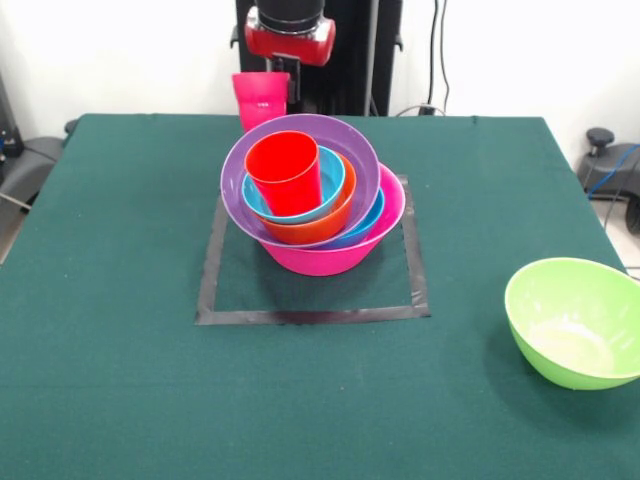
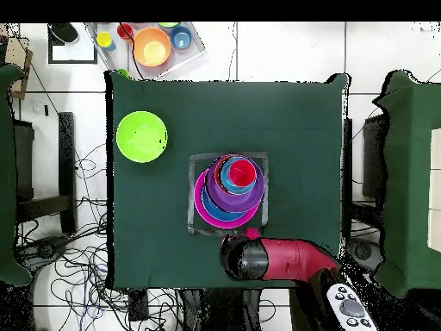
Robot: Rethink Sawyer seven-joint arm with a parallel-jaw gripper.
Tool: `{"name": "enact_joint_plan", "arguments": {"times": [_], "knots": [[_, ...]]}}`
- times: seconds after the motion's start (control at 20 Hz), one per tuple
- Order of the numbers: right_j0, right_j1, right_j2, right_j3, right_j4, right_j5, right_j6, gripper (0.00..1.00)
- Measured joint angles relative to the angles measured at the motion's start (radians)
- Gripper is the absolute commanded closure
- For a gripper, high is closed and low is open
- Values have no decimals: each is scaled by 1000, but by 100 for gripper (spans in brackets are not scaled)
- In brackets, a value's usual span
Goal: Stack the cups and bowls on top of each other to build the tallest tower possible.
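Note:
The tower (image 1: 320,215) stands in the middle of the table on a big pink bowl (image 1: 330,262). Inside it sit a blue bowl (image 1: 368,222), an orange bowl (image 1: 315,228), a light blue bowl (image 1: 330,180) and a tilted purple bowl (image 1: 355,150). A red cup (image 1: 285,170) stands on top. Behind the tower a pink-red cup (image 1: 258,100) hangs upright under my gripper (image 1: 288,98), which is shut on the cup's right wall. In the overhead view the arm (image 2: 258,259) covers the gripper beside the tower (image 2: 228,191). A lime green bowl (image 1: 575,322) (image 2: 142,136) sits alone.
A black tape square (image 1: 310,315) frames the tower's base. Off the table's corner in the overhead view, a clear tray (image 2: 194,56) holds an orange bowl (image 2: 152,46) and small coloured pieces. Cables (image 2: 77,259) lie on the floor.

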Motion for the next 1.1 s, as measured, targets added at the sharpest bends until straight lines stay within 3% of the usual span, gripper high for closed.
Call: {"name": "enact_joint_plan", "arguments": {"times": [0.45, 0.85, 0.9, 1.1], "knots": [[-4, -104, 11, -37, -1, 172, 0, 100], [-36, -228, 27, -130, -3, 514, -13, 100], [-44, -258, 40, -168, -3, 631, -23, 100], [-57, -288, 66, -216, 1, 760, -36, 100]]}}
